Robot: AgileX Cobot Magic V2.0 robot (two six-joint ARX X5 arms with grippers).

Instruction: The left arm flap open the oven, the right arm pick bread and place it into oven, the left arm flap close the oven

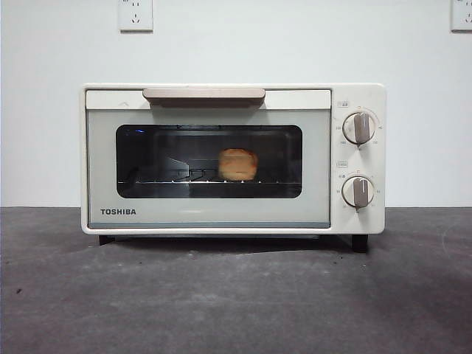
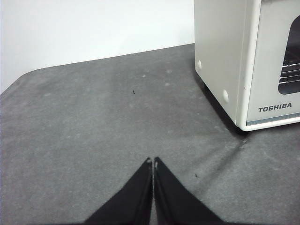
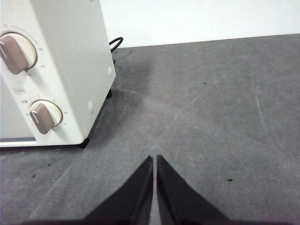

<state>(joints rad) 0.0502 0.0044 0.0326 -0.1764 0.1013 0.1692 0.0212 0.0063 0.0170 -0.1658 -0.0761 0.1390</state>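
Observation:
The cream-white TOSHIBA oven (image 1: 209, 214) stands in the middle of the grey table with its door shut and its beige handle (image 1: 203, 94) at the top. The golden bread roll (image 1: 238, 164) sits on the wire rack inside, seen through the dark glass. My left gripper (image 2: 153, 161) is shut and empty above the table, off the oven's (image 2: 220, 56) left side. My right gripper (image 3: 154, 158) is shut and empty above the table, off the oven's (image 3: 75, 51) right side. Neither arm shows in the front view.
Two taupe knobs (image 1: 359, 127) (image 1: 358, 191) sit on the oven's right panel. A black power cable (image 3: 116, 43) runs behind the oven. White wall with sockets (image 1: 136, 14) stands behind the table (image 1: 236, 302).

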